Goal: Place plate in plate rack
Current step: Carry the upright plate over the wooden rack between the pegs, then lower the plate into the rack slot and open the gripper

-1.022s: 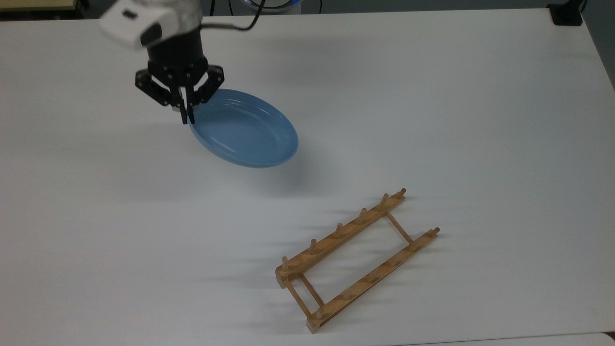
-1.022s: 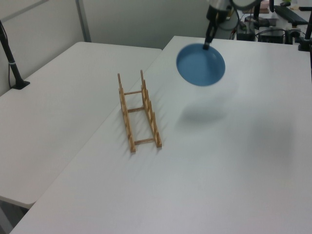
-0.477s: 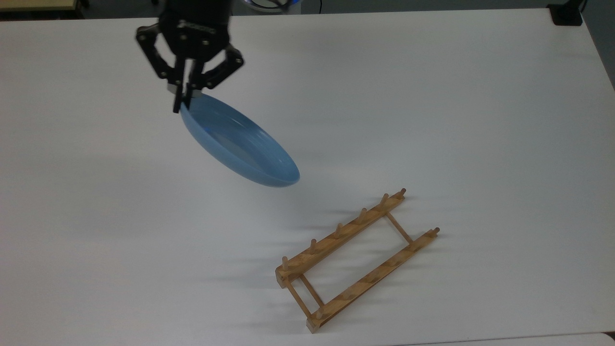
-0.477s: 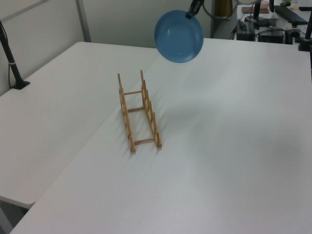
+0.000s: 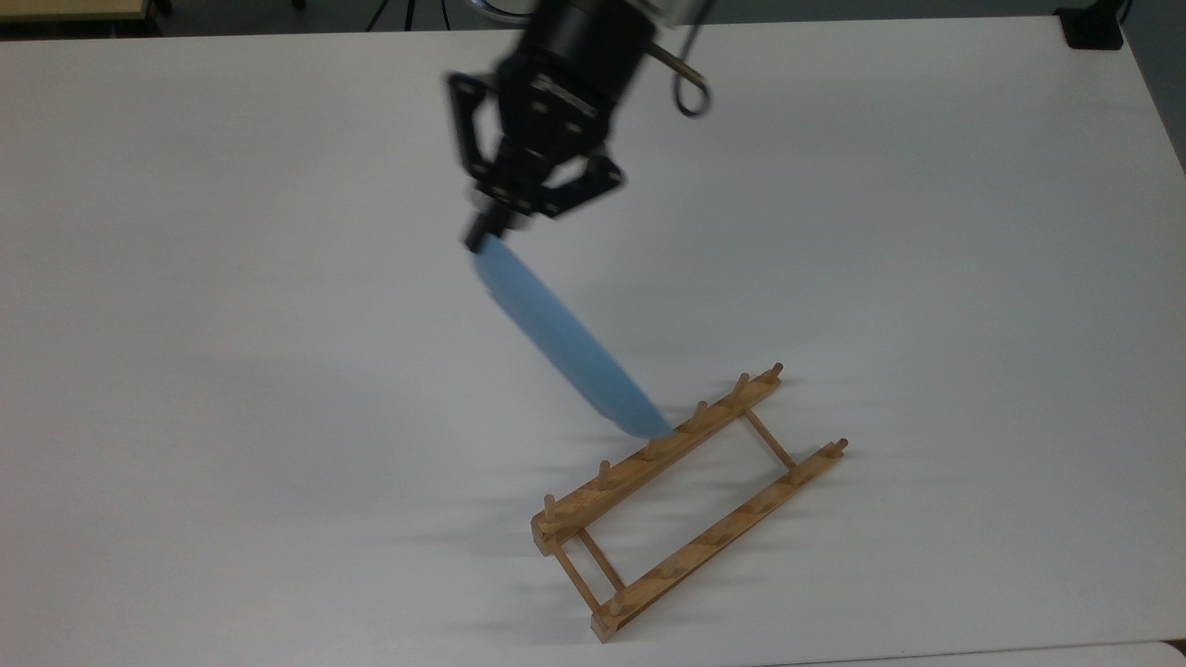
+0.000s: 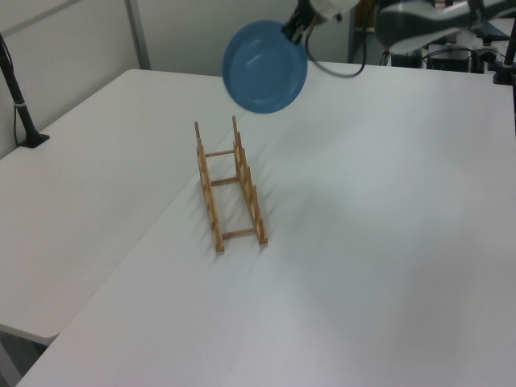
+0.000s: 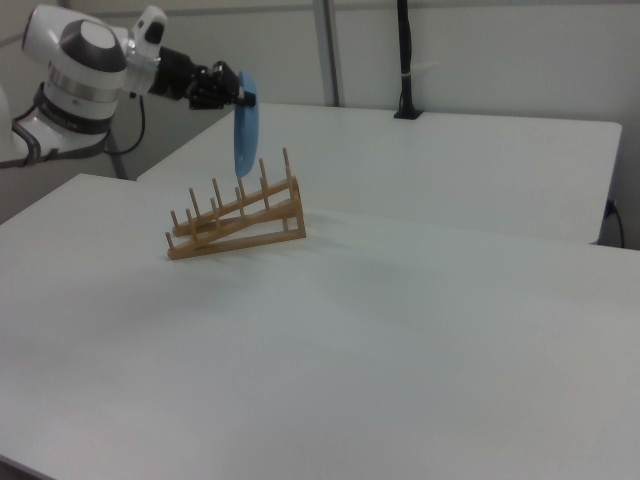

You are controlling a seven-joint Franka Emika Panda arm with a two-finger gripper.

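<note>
change since half a second ago: we note the pincer (image 5: 484, 232) and the plate (image 5: 567, 347) have travelled toward the plate rack (image 5: 690, 500), and the plate has turned from a slanted pose to nearly edge-on in the top view.

item, pincer: black, two-fingered, on the white arm (image 7: 85, 65). we see it clenched on the plate's upper rim. in the left view it sits at the top of the plate (image 6: 265, 66), at the pincer (image 6: 292, 30); in the right view the pincer (image 7: 243, 98) reaches in from the right view's left.

item, plate: round, light blue, held upright in the air, clear of the surface (image 5: 232, 371). in the right view we see it edge-on (image 7: 244, 138), hanging above about the rack's middle. in the top view its lower edge overlaps the nearer rail; whether it touches we cannot tell. in the left view it hangs above the rack with open space under it.

item, plate rack (image 6: 228, 184): light-brown wood, two rails with upright pegs, joined by thin crossbars, standing on the white surface. in the right view (image 7: 237, 220) its pegs slope upward toward the right view's right.
</note>
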